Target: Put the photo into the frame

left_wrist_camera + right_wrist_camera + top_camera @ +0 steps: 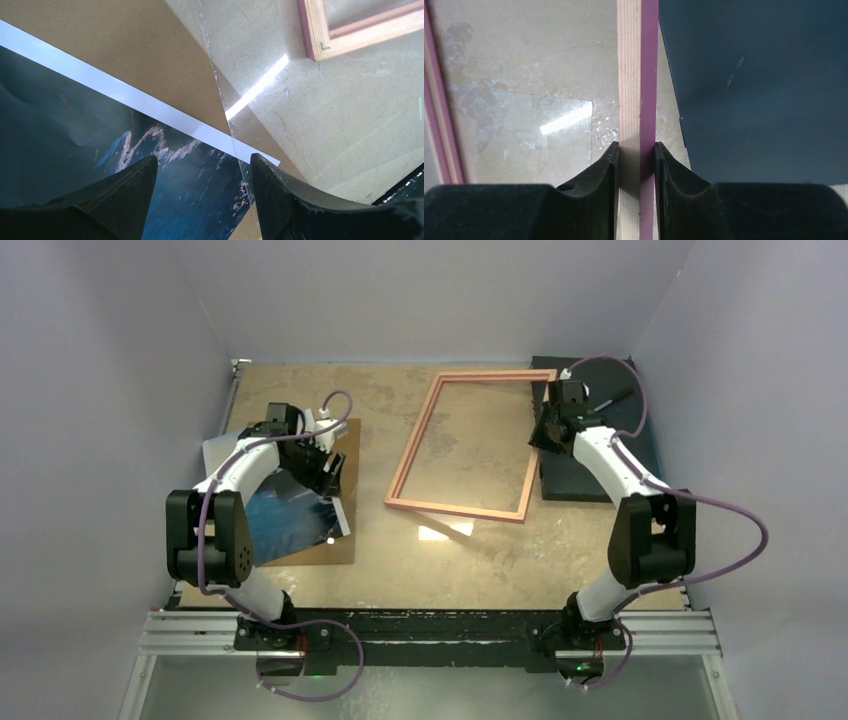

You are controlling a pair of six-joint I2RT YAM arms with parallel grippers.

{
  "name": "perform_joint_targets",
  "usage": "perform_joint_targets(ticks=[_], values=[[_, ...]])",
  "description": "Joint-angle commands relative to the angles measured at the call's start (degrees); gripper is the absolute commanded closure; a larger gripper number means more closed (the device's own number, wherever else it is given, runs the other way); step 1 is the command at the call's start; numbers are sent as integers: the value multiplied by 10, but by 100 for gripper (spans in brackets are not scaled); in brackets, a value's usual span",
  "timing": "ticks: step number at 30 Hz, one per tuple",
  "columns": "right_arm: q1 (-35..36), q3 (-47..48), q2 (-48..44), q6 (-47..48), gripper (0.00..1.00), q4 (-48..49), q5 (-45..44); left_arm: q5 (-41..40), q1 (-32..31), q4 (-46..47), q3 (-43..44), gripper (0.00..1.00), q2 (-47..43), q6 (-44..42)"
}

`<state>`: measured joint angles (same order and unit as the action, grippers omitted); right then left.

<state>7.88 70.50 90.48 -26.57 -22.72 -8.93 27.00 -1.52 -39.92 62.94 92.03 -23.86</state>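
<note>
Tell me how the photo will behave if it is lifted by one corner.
Probably floppy: the photo is a thin sheet with a visible ripple, so it would likely sag. Its sheen suggests it may be slippery. It seems light, so a push could slide it across the brown board.

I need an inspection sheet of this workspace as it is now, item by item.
Surface: tan table, stained, with glare.
Job's things: photo lies on the brown backing board at left; frame at centre, table showing through it.
Clutter: dark mat at right; clear sheet beside the board.
Grippers: left gripper open over the photo; right gripper shut on the frame's right rail.
Cables: purple cables, one per arm, loose loops.
Surroundings: pale walls; metal rail at near edge.
</note>
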Motion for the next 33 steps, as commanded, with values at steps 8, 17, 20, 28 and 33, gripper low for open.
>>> perform_joint_targets(ticks=[8,17,20,28,33], values=[[5,49,119,-10,94,62,3,-8,5,-34,-9,29,-47,-48],[28,80,108,-43,10,36,-58,-16,35,-53,-13,26,-59,-67],[28,63,69,-53,2,30,-82,-29,37,-56,-16,25,-63,-73],[52,5,7,-53,1,46,-93,-43,41,-79,-8,25,-65,-80],[96,13,-21,-54,1,15,-163,-56,47,-81,1,22,-64,-76]])
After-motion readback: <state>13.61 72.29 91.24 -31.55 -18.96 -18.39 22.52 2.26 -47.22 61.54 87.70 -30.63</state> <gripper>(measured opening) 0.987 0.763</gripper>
